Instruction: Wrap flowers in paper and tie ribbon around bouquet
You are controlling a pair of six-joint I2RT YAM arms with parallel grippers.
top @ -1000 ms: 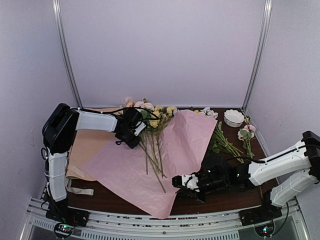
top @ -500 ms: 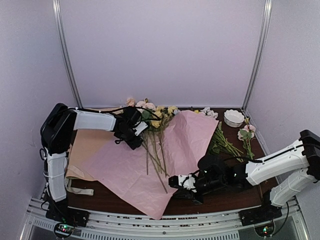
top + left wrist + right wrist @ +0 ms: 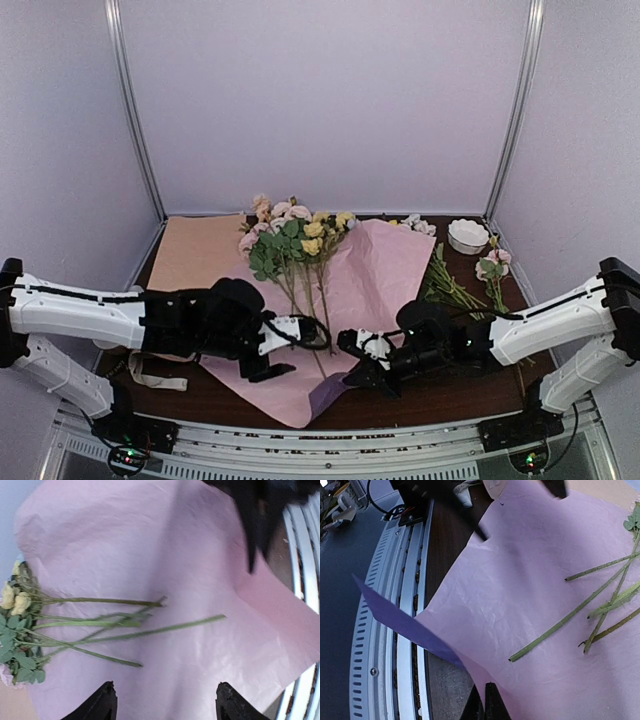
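Note:
The flowers (image 3: 293,243), pale pink and yellow with green leaves, lie on the paper (image 3: 375,275), heads at the back and stems (image 3: 115,625) running toward me. The paper lies pink face up. My left gripper (image 3: 167,707) hovers open over the paper's near part, just short of the stem ends, with nothing between its fingers. My right gripper (image 3: 485,705) is shut on the paper's near edge, and a fold of the purple underside (image 3: 400,622) curls up beside it. The cream ribbon (image 3: 152,378) lies at the near left, under the left arm.
A tan paper sheet (image 3: 190,258) lies at the back left. Spare stems and blooms (image 3: 452,287) and a white bowl (image 3: 467,235) sit at the back right. The metal rail (image 3: 407,645) runs along the table's near edge, close to both grippers.
My left arm has left the flower heads at the back, swung down to the paper's near part, and its jaws have widened. The right gripper has barely moved, but the paper's near edge now turns up purple beside it.

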